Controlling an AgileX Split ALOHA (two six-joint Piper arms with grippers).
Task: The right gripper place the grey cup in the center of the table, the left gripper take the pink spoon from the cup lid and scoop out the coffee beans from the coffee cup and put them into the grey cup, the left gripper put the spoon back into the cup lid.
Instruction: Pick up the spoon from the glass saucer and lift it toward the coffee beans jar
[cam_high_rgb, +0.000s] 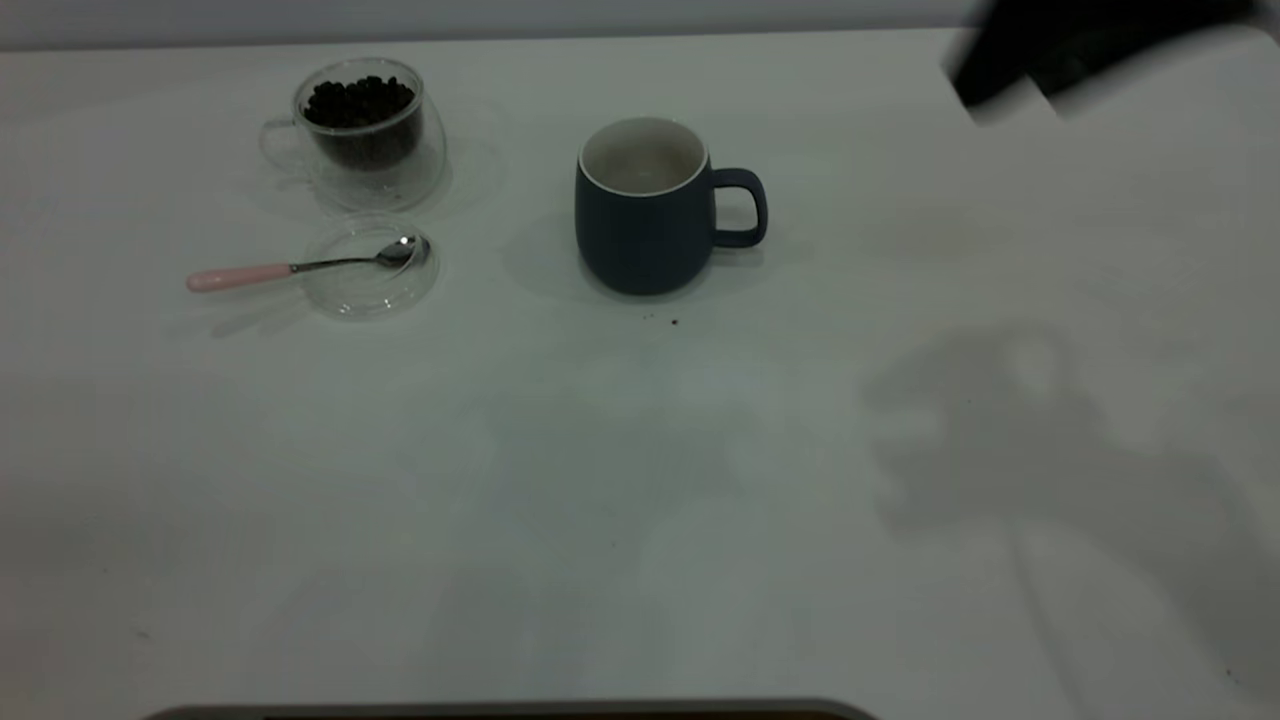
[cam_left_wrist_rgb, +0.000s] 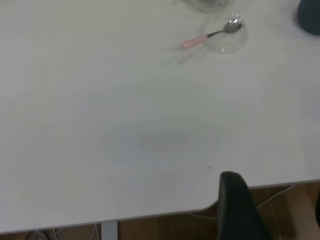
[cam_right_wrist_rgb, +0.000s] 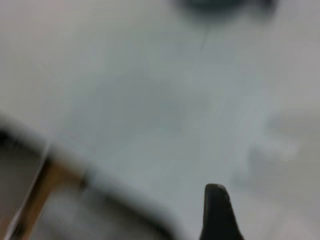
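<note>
Grey cup (cam_high_rgb: 645, 210) upright mid-tabletop (cam_high_rgb: 640, 480), handle pointing away from the coffee cup (cam_high_rgb: 365, 135), nothing gripping it. Coffee cup holds the coffee beans (cam_high_rgb: 358, 103), well apart from the grey cup. Cup lid (cam_high_rgb: 368, 268) just beside the coffee cup; pink spoon (cam_high_rgb: 300, 266) has its bowl in the lid, handle sticking out past the rim. Right claw (cam_high_rgb: 1060, 50) is a blur well clear of the grey cup, can't tell its state. Left claw (cam_left_wrist_rgb: 240, 210): one finger visible at the tabletop edge, can't tell either.

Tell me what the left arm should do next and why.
Probably reach toward the pink spoon. The grey cup already stands mid-table, apart from the right gripper, and the spoon lies untouched with its bowl in the cup lid.
</note>
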